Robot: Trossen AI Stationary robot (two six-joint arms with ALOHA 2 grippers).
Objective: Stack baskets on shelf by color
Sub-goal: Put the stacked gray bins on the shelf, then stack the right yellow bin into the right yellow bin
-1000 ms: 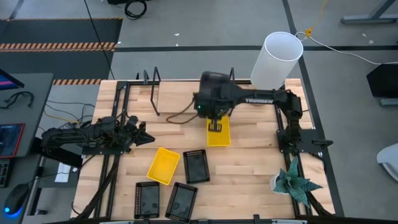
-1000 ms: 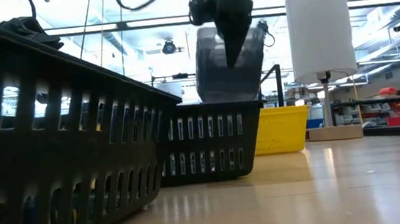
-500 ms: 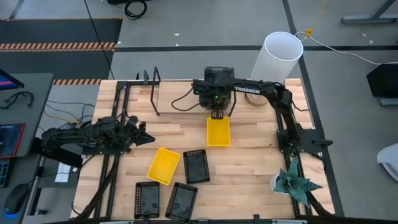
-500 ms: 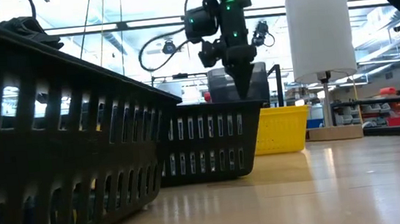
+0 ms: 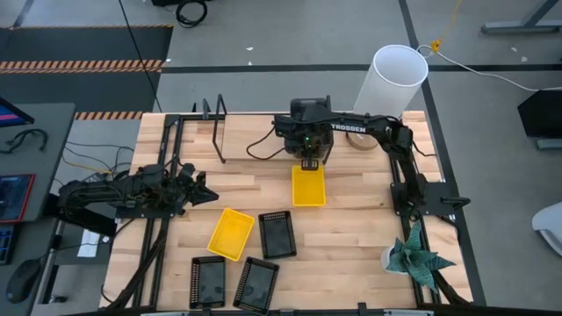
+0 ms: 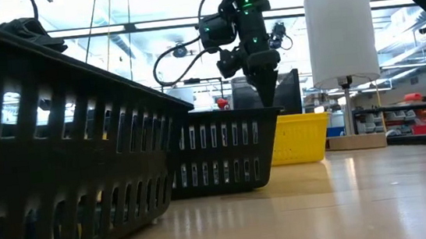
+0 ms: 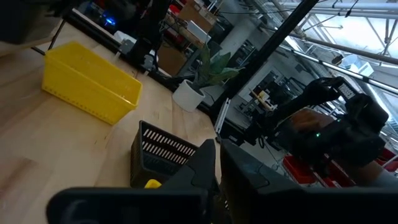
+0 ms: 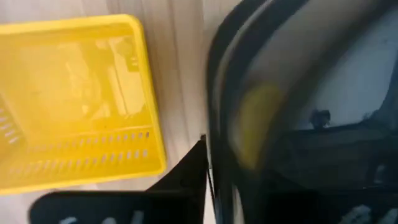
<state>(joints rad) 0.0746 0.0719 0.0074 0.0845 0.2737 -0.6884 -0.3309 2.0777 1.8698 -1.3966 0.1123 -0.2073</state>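
My right gripper (image 5: 309, 163) is at the table's far middle, opening on a dark grey basket (image 5: 299, 110) by the shelf's right end. The shelf (image 5: 215, 132) is a black rod frame along the far edge. A yellow basket (image 5: 308, 185) stands just near of the gripper and also shows in the right wrist view (image 8: 74, 93). Another yellow basket (image 5: 231, 233) and three black perforated baskets (image 5: 277, 233) (image 5: 208, 281) (image 5: 255, 283) stand toward the near edge. My left gripper (image 5: 209, 195) rests shut and empty at the table's left. My right gripper is loosening on the grey basket's rim (image 8: 214, 124) between its two fingers, on the basket's near side. The fingers (image 6: 267, 98) point down from above. My arm covers the basket's underside, so I cannot tell what it rests on.
A tall white cylinder (image 5: 391, 83) stands at the far right corner. A potted plant (image 5: 413, 259) stands at the near right. Cables run along the table's left side. Bare wood lies between the yellow baskets and the right edge.
My right gripper has carried the grey basket from above the yellow basket toward the far edge and down. The basket, high and tilted a second ago, now sits low behind the black basket in the low view.
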